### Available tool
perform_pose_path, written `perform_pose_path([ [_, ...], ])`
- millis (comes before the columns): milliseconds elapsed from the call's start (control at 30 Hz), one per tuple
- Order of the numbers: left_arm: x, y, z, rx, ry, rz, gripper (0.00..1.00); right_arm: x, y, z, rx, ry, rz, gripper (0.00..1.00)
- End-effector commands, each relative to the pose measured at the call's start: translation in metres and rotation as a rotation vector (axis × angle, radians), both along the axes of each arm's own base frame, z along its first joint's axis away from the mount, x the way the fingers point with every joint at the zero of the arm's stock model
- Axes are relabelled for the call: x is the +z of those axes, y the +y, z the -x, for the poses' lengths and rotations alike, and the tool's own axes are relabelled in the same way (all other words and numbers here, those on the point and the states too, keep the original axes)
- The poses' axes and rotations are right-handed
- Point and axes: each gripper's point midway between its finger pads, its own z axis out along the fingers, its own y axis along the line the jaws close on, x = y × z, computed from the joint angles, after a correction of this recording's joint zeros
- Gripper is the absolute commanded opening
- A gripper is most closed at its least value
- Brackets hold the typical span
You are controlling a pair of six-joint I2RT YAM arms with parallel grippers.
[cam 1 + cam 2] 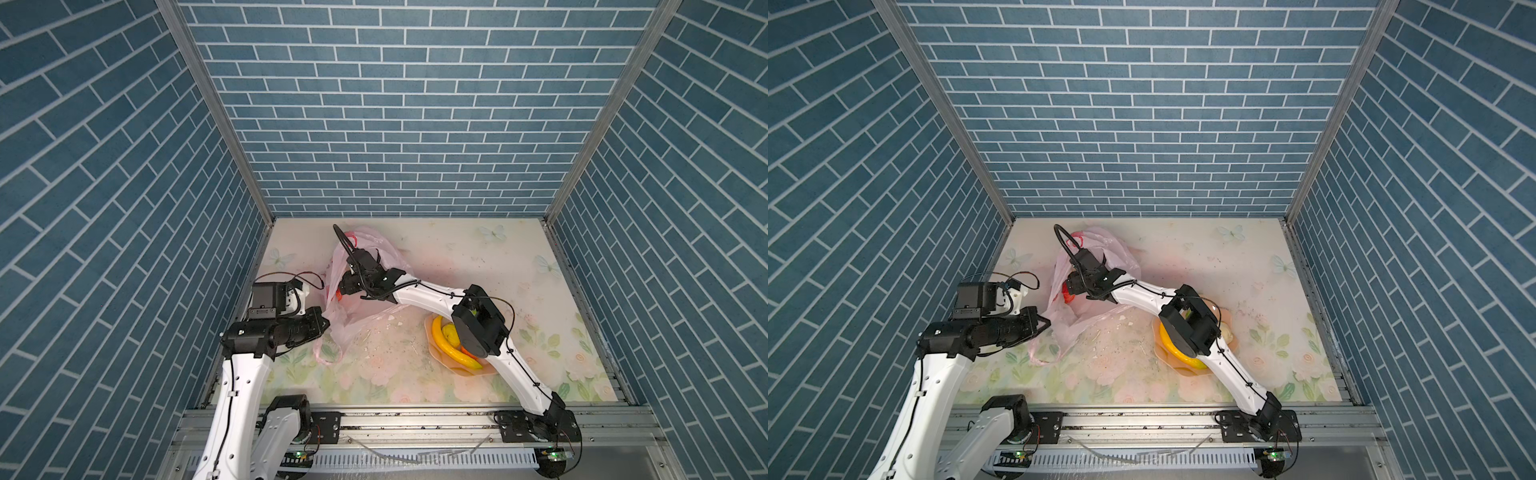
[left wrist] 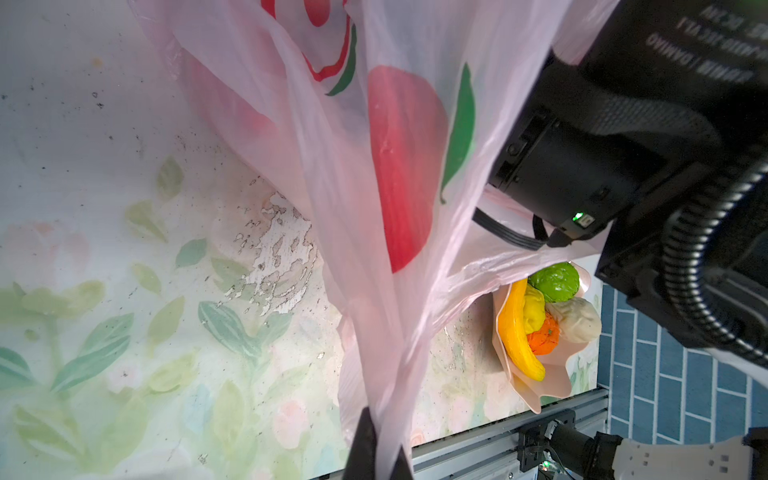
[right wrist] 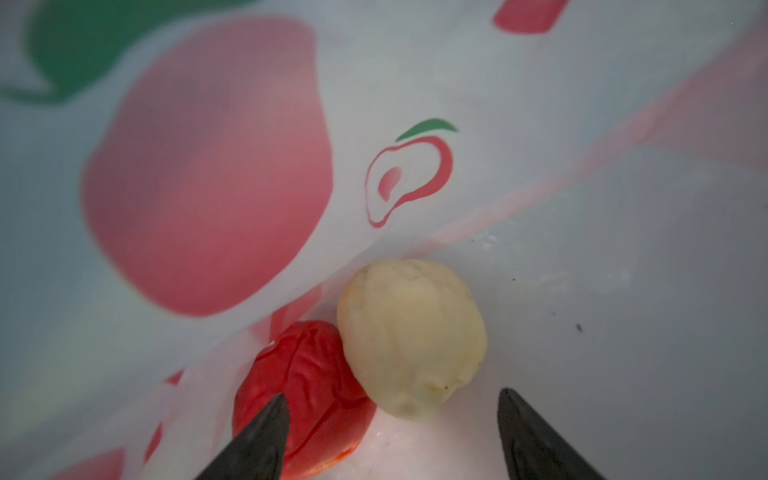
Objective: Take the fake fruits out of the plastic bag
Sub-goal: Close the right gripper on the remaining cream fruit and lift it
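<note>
The pink plastic bag (image 1: 347,328) (image 1: 1113,245) lies at the back left of the table. My left gripper (image 2: 380,449) (image 1: 326,323) is shut on a fold of its rim (image 2: 374,124) and holds it up. My right gripper (image 3: 393,397) is inside the bag (image 3: 582,249), open. A red apple (image 3: 307,382) (image 1: 1068,293) and a cream-white lump (image 3: 411,332) lie side by side just ahead of its fingertips, untouched. In the left wrist view, a banana (image 2: 513,332), a green fruit (image 2: 557,280), a wrinkly yellow one (image 2: 534,309), a tangerine (image 2: 544,338) and another cream lump (image 2: 577,320) sit outside the bag.
Those fruits rest in a peach scalloped bowl (image 2: 536,386) (image 1: 465,372) at the front right, partly under my right arm's elbow (image 1: 478,324). One bag handle (image 1: 326,353) droops onto the floral table. Blue brick walls enclose three sides; an aluminium rail (image 1: 415,419) runs along the front.
</note>
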Motion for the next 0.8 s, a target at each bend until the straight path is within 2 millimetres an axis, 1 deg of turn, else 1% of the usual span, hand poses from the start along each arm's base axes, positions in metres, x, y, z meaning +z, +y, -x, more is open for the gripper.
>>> perform_pose_path([
  [0, -0.009, -0.004, 0.012, -0.033, 0.049, 0.006, 0.0, -0.008, 0.006, -0.017, -0.094, 0.084, -0.105, 0.82],
  [133, -0.01, -0.004, 0.014, -0.039, 0.053, 0.005, 0.0, -0.014, 0.014, -0.026, -0.112, 0.143, -0.137, 0.85],
  [333, -0.013, -0.004, 0.016, -0.041, 0.064, 0.006, 0.0, -0.024, 0.026, -0.025, -0.097, 0.199, -0.168, 0.86],
  [533, -0.013, -0.005, 0.016, -0.041, 0.065, 0.008, 0.0, -0.038, 0.028, -0.028, -0.126, 0.226, -0.167, 0.85],
  [633, -0.013, -0.004, 0.016, -0.039, 0.066, 0.007, 0.0, -0.042, 0.026, -0.031, -0.142, 0.224, -0.166, 0.81],
  [767, -0.013, -0.004, 0.016, -0.036, 0.065, 0.004, 0.0, -0.042, 0.025, -0.035, -0.15, 0.216, -0.172, 0.67],
])
